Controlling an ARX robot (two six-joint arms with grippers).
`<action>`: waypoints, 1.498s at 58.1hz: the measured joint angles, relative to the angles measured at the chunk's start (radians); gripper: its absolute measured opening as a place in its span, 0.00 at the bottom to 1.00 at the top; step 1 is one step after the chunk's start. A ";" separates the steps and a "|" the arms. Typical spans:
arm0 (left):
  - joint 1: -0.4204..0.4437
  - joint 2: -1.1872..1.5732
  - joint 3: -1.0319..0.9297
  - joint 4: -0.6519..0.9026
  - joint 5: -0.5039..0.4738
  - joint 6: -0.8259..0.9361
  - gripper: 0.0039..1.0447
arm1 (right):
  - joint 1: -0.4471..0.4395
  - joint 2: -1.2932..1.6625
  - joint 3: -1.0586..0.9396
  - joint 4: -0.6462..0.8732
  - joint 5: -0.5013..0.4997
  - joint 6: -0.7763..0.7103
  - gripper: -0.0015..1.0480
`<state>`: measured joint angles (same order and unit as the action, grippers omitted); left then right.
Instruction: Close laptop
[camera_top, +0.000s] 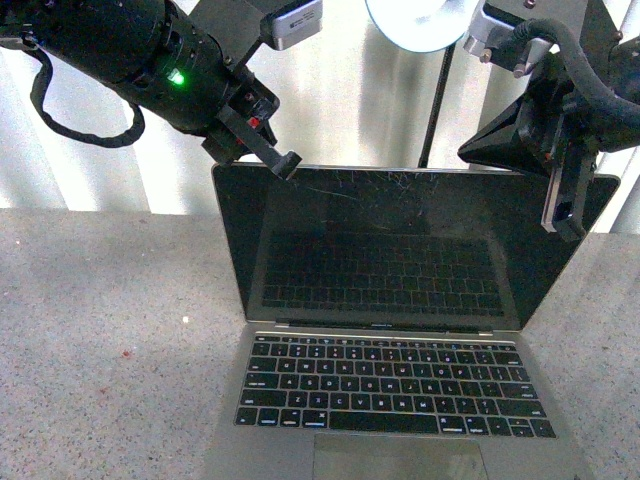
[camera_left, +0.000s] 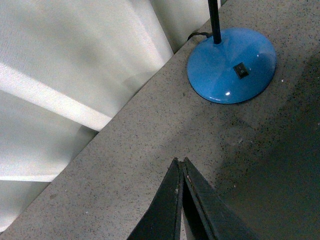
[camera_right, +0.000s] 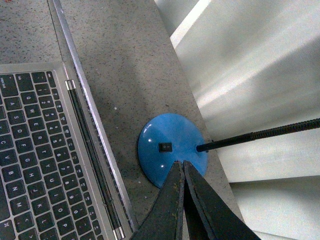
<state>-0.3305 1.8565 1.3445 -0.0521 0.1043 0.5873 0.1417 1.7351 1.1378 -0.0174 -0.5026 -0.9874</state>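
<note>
The grey-silver laptop (camera_top: 400, 330) stands open on the speckled table, its black scratched screen upright and its black keys facing me. My left gripper (camera_top: 285, 163) is shut and empty, its tip at the screen's top left corner. My right gripper (camera_top: 568, 225) is shut and empty, at the screen's top right corner. In the right wrist view the laptop's keyboard and hinge (camera_right: 45, 150) show beside the shut right gripper (camera_right: 181, 164). In the left wrist view the shut left gripper (camera_left: 181, 161) hangs over bare table; the laptop's dark lid is seen at the lower right.
A lamp with a blue round base (camera_right: 170, 147) and a black stalk (camera_top: 435, 100) stands behind the laptop; the base also shows in the left wrist view (camera_left: 231, 65). A white curtain (camera_top: 350, 90) hangs along the table's (camera_top: 100, 350) far edge.
</note>
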 joint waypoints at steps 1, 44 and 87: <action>-0.001 0.000 -0.002 0.000 0.000 0.000 0.03 | 0.000 -0.001 -0.002 -0.001 0.000 -0.002 0.03; -0.025 -0.045 -0.092 -0.022 0.031 0.034 0.03 | 0.000 -0.035 -0.072 -0.058 -0.003 -0.065 0.03; -0.056 -0.082 -0.184 -0.026 0.054 0.040 0.03 | 0.021 -0.047 -0.130 -0.075 0.008 -0.091 0.03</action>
<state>-0.3866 1.7741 1.1606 -0.0776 0.1581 0.6277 0.1627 1.6882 1.0073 -0.0921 -0.4942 -1.0782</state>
